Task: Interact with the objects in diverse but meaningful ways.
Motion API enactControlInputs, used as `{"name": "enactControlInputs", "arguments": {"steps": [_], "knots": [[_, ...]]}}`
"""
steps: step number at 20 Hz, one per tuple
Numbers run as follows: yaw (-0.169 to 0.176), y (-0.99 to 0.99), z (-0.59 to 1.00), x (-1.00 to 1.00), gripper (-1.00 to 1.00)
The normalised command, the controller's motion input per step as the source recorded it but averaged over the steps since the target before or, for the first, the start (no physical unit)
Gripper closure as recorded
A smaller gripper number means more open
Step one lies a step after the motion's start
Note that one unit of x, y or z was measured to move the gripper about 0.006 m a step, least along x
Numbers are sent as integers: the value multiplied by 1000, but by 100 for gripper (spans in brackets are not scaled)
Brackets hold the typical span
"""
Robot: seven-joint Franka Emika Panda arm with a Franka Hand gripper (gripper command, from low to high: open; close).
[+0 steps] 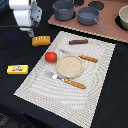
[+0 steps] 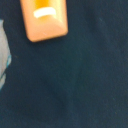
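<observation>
My gripper (image 1: 33, 31) hangs at the exterior view's upper left, just above and behind the orange ridged bread block (image 1: 41, 40); its fingers are too dark and blurred to read. The wrist view shows that block (image 2: 45, 17) on the dark tabletop, with a grey finger at the left edge. A red tomato (image 1: 50, 57) rests on the striped placemat's left edge. The yellow labelled bar (image 1: 17, 69) lies on the dark table, left of the mat. A thin brown stick (image 1: 78, 42) lies at the mat's far edge. A grey long-handled pot (image 1: 88, 16) stands on the board behind.
On the placemat (image 1: 97, 75) sit a beige plate (image 1: 69, 66), an orange-handled knife (image 1: 88, 58) and a fork (image 1: 67, 81). A second grey pot (image 1: 63, 9) and a bowl (image 1: 123, 17) stand on the brown board (image 1: 112, 31) at the back.
</observation>
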Motion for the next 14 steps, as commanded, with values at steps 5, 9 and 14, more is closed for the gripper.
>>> {"name": "enactControlInputs", "arguments": {"steps": [5,9,14], "knots": [[0,-992,170,321,-100],[-4,-799,221,525,-100],[-1,-577,83,561,-100]]}}
